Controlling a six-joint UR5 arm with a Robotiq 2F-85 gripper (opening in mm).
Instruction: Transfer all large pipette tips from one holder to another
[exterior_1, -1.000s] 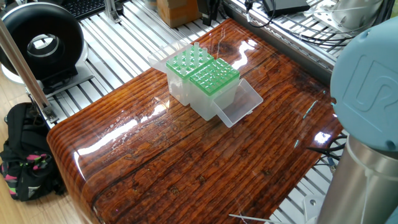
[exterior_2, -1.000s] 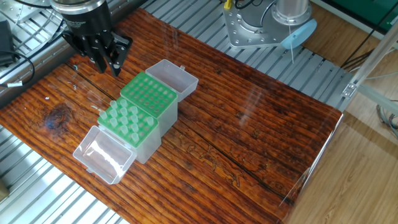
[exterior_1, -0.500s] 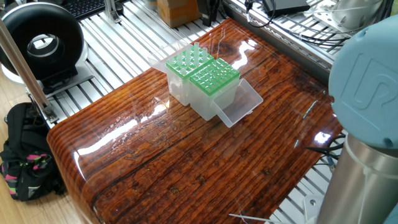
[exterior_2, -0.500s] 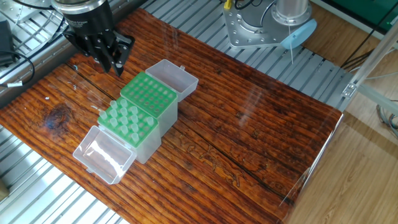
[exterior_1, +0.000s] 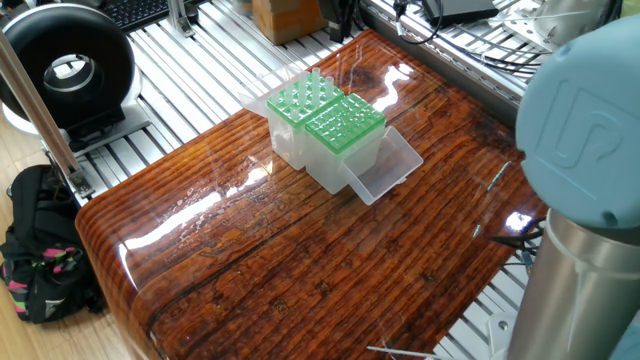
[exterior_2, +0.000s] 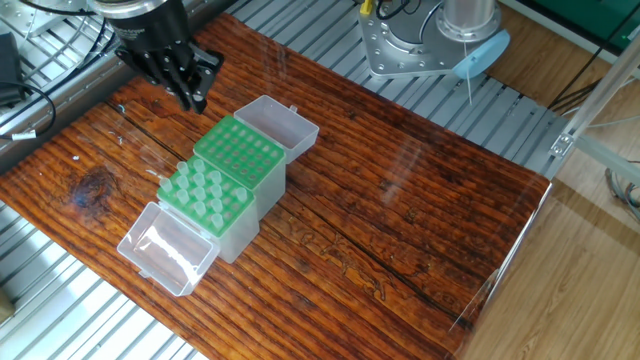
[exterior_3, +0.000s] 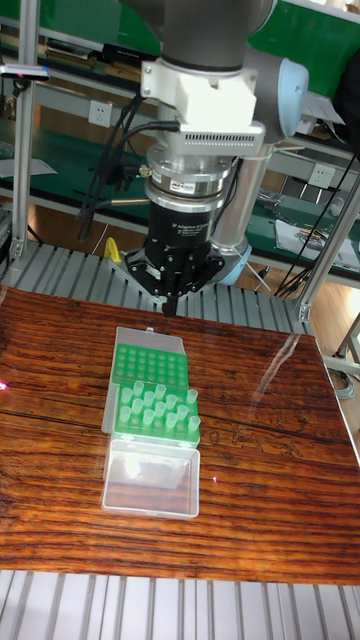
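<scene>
The black two-finger pincer (exterior_2: 193, 97) hangs narrowed and empty above the glossy wooden desk (exterior_2: 400, 200), behind the green-topped clear racks; the translucent whitish pipette tips (exterior_2: 200, 193) fill the nearer rack.

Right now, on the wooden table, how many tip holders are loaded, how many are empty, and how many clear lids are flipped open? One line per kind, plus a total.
Holder loaded with tips: 1
Empty holder: 1
Open clear lids: 2
Total: 4
</scene>
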